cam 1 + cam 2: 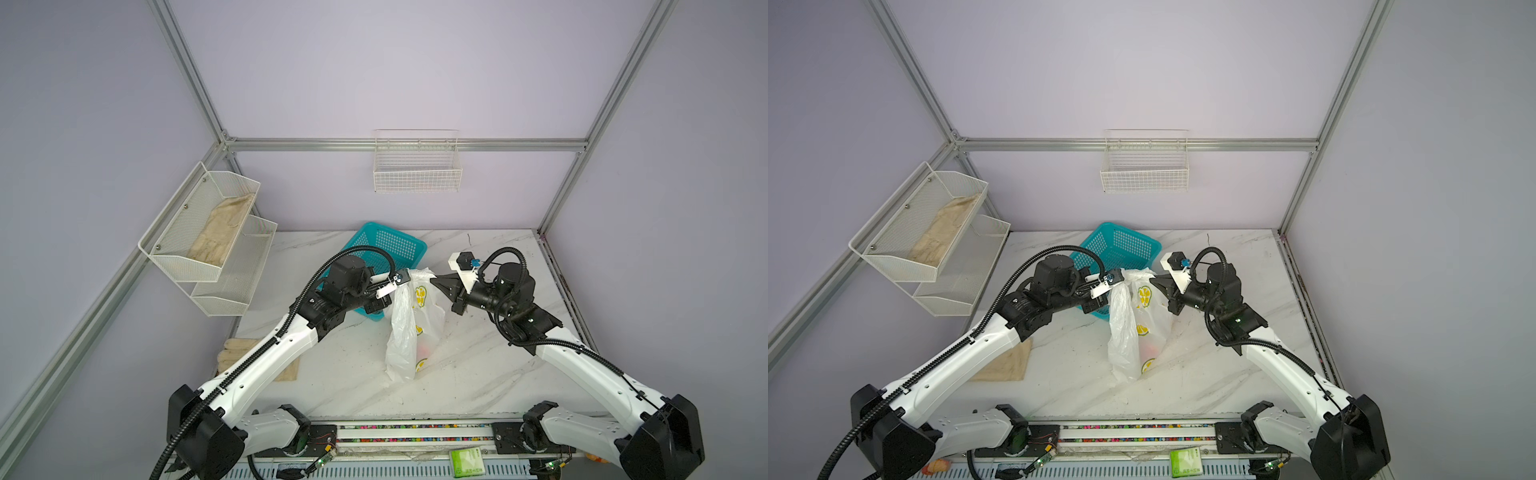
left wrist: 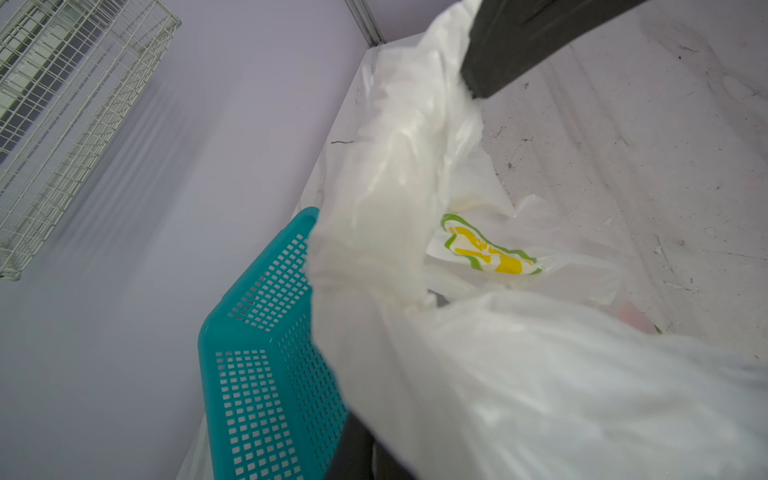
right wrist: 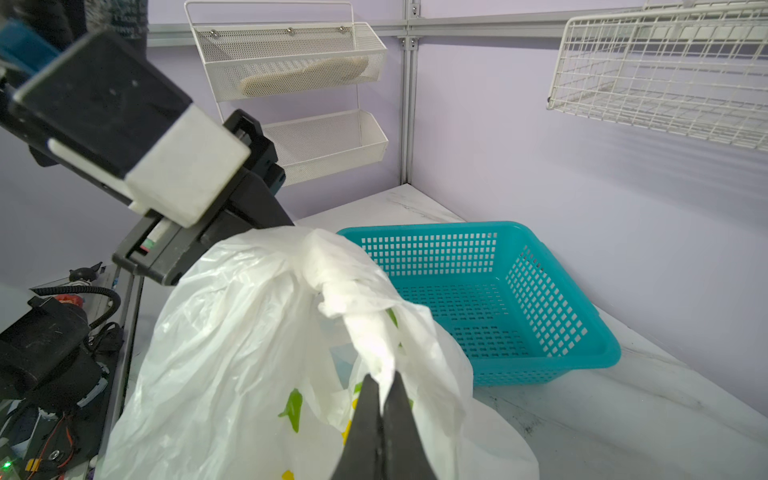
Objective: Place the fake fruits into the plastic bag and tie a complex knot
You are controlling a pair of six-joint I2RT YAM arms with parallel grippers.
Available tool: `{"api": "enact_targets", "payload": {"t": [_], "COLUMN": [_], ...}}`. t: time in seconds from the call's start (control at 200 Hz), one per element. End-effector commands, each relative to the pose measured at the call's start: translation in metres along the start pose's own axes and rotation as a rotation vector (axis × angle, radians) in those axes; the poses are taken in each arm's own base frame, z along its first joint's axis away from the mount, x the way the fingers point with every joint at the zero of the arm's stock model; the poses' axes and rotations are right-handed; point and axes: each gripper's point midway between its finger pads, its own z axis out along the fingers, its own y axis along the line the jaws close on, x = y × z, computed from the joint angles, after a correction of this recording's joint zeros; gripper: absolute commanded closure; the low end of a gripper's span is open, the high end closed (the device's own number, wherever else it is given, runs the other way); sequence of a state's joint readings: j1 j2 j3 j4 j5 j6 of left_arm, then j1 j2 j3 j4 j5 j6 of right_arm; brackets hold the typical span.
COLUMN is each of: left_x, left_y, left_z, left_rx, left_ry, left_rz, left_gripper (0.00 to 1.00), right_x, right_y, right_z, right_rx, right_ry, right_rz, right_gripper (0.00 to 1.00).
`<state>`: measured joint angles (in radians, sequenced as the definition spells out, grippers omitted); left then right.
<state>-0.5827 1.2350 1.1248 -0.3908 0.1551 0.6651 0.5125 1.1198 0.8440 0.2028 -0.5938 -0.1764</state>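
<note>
Plastic bag hangs between the pincers, base on the surface below them. Left pincer is closed on one gathered top end, right pincer on the other. Red fruit shows inside, low.

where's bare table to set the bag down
Bare marble: the front strip between the plastic bag and the front rail, and the patch from the bag rightward to the right arm. Crowded: back centre, where teal basket, bag, left gripper and right gripper meet; a beige glove lies front left.
</note>
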Motion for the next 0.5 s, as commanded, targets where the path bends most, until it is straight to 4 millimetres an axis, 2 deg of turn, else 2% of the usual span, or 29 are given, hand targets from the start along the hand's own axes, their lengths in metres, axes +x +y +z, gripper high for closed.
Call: {"api": "enact_targets", "payload": {"t": [0.0,0.495], "left_x": [-0.042,-0.032], "left_y": [0.038,0.060], "left_z": [-0.033,-0.041], "left_rx": [-0.116,-0.208], "left_ry": [-0.088,-0.024], "left_rz": [0.001,-0.018], "left_gripper": [1.00,1.00], "right_x": [0.000,0.037], "right_y": [0.004,-0.012], "right_z": [-0.009,-0.009], "right_rx": [0.018,0.118], "right_ry": [0.011,0.141], "right_rz": [0.019,0.166], "right_gripper": [1.00,1.00]}}
